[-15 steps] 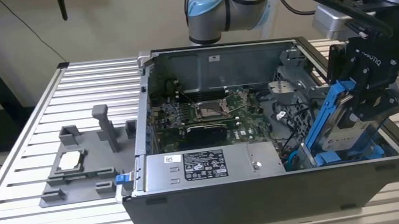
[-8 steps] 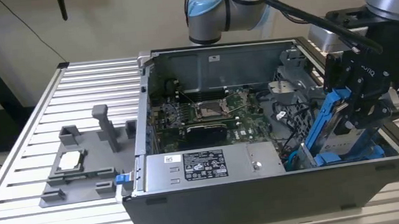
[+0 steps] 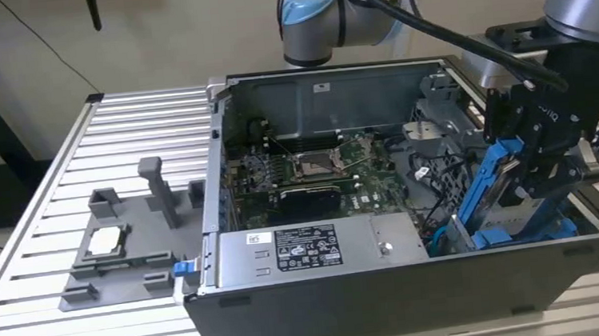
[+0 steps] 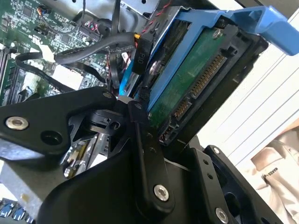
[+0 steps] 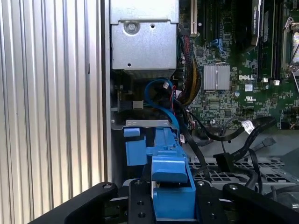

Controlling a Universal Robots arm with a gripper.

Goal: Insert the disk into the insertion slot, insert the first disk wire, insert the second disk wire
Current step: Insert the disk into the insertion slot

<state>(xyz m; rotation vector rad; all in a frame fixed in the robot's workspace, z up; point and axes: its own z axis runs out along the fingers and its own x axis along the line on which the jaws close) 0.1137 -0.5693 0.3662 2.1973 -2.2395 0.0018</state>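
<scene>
1. Grasp: my gripper [image 3: 536, 177] is clamped on the disk [image 3: 499, 188]. In the first wrist view the black fingers [image 5: 140, 200] sit on either side of its blue carrier.
2. Position of the disk: it stands on end at the front corner of the computer case [image 3: 396, 305] on the exterior view's right. It is directly under my wrist and not lying flat.
3. Long axis: it runs steeply up and down, with the top leaning toward the exterior view's right. In the second wrist view the green circuit board and connector edge [image 4: 187, 100] face outward and are uncovered.
4. Governing relation: the insertion slot [image 3: 497, 238] lies straight below the disk's lower end. That end is at the slot's mouth among the blue plastic parts, and I judge it not fully seated. I cannot tell whether the two touch.
5. Wires: loose black cables [image 4: 70, 56] lie over the motherboard [image 3: 311, 167], just beside the slot. I see none plugged into the disk's connector.
6. Surroundings: the power-supply box [image 3: 296, 252] adjoins the slot on the exterior view's left. The case rests on a slatted metal table [image 3: 126, 133], which also carries a grey fixture [image 3: 114, 263] well apart from the work.
</scene>
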